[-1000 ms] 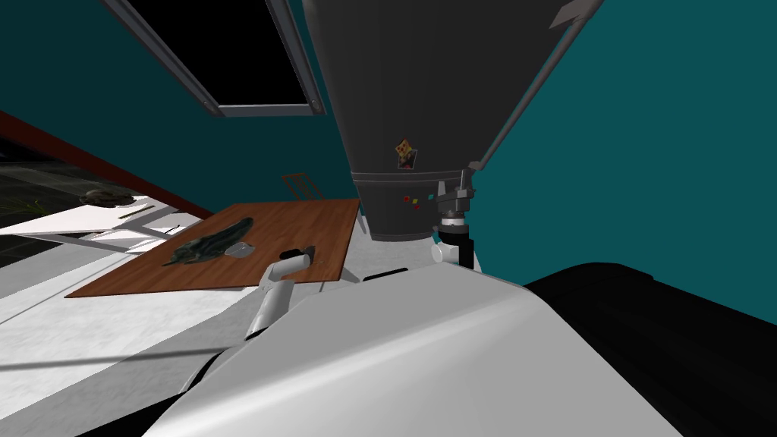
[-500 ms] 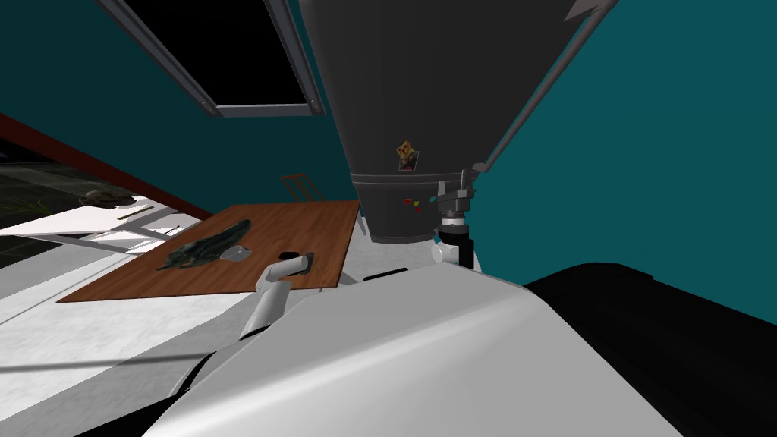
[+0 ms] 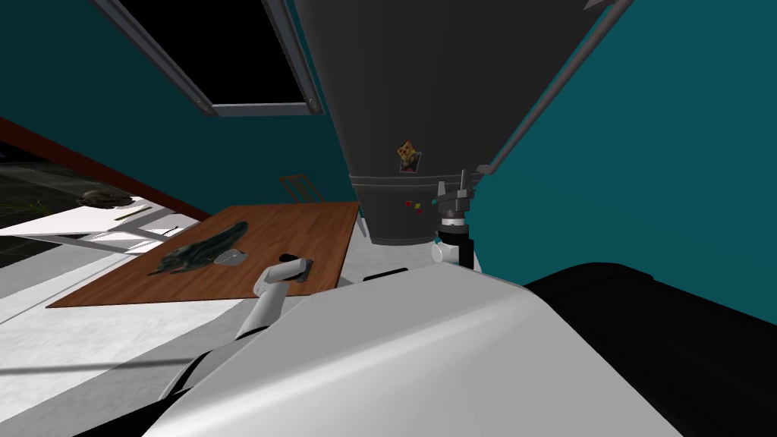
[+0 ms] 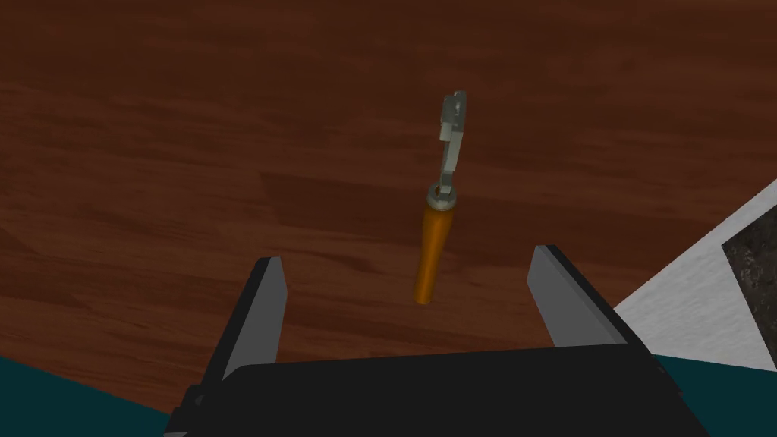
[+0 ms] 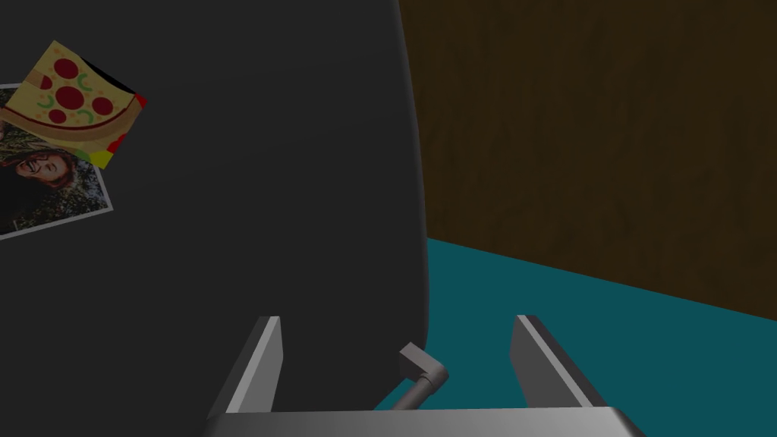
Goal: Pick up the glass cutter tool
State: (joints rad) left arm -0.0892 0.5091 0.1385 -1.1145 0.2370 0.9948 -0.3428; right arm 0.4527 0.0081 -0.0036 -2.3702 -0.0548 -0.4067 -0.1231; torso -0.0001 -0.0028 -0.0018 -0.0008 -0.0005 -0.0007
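Observation:
The glass cutter (image 4: 436, 227) has an orange handle and a grey metal head, and it lies flat on the brown wooden table (image 4: 152, 152). My left gripper (image 4: 406, 258) hangs open just above it. The handle's end lies between the two fingers and the head points away from them. Seen from the head, the left gripper (image 3: 300, 269) is over the table's (image 3: 303, 220) near right corner. My right gripper (image 3: 454, 190) is raised in front of a dark fridge, and its fingers (image 5: 265, 356) stand open with nothing between them.
A long dark green object (image 3: 199, 249) and a small grey one (image 3: 230, 258) lie further left on the table. The dark fridge (image 3: 410, 114) with magnets stands behind the table's right end. A chair back (image 3: 300, 186) shows beyond the table. White floor (image 4: 706, 288) lies past the table's edge.
My head view has drifted a little. The left hand has moved slightly nearer and lower over the table's near right corner. The right arm has held still.

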